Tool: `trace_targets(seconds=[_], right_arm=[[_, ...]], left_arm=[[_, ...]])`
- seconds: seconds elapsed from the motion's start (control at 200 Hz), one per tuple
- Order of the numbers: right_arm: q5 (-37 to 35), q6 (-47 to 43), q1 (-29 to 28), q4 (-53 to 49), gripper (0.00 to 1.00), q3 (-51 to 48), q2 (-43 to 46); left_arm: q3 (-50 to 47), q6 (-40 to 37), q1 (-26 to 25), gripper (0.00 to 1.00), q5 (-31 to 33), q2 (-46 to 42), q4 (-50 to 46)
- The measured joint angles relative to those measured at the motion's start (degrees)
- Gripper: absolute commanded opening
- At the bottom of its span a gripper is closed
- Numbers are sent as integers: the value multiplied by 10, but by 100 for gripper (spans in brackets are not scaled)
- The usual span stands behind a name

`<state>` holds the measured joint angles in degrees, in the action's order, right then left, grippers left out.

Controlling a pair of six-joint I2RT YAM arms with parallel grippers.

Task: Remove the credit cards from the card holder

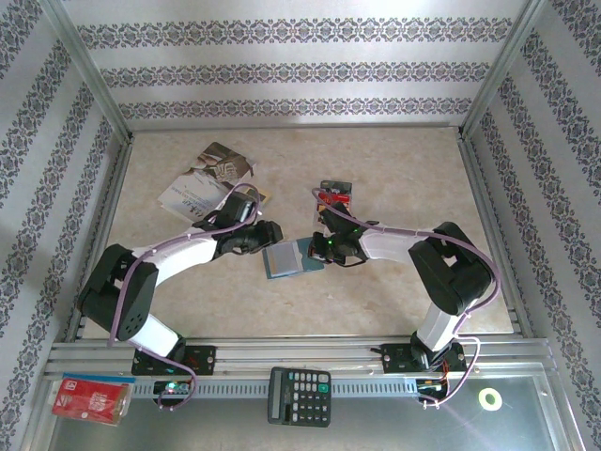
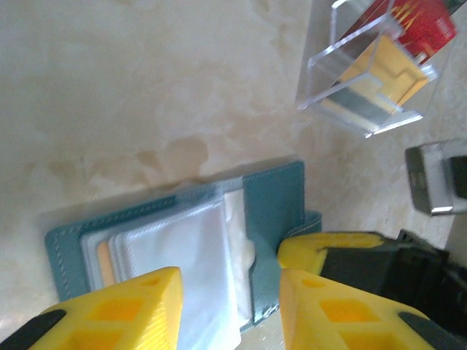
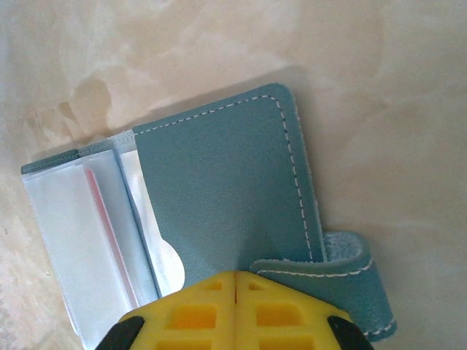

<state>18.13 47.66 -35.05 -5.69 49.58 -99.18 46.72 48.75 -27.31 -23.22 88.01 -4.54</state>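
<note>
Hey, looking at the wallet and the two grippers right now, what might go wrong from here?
1. The left gripper hangs open over glossy clear sleeves. It may pinch a sleeve rather than a card and drag the wallet along.
2. The right gripper is shut at the wallet's edge. If that hold slips, the wallet could slide or fold shut.
3. The red card shows only as a thin edge inside a sleeve, so it is probably hard to catch.

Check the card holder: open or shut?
Open. The card holder lies spread flat, its clear sleeves fanned out and exposed; a red card edge shows in one.
</note>
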Motion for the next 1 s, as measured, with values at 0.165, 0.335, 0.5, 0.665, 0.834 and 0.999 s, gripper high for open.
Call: trace_targets(seconds=[0.165, 0.335, 0.5, 0.665, 0.834, 0.999], right_arm=[[1, 0, 0, 0, 7, 2, -3], [3, 0, 0, 0, 7, 2, -3], [3, 0, 0, 0, 7, 2, -3], [4, 0, 0, 0, 7, 3, -4], [4, 0, 0, 0, 7, 3, -4], [4, -1, 0, 0, 7, 3, -4]], left_arm=[[-13, 12, -3, 38, -8, 5, -7], [-13, 15, -5, 38, -7, 8, -8], [-18, 21, -5, 38, -7, 21, -8], [-21, 24, -5, 32, -7, 33, -6], [-21, 28, -5, 28, -12, 46, 3], [-21, 27, -5, 23, -18, 46, 5]])
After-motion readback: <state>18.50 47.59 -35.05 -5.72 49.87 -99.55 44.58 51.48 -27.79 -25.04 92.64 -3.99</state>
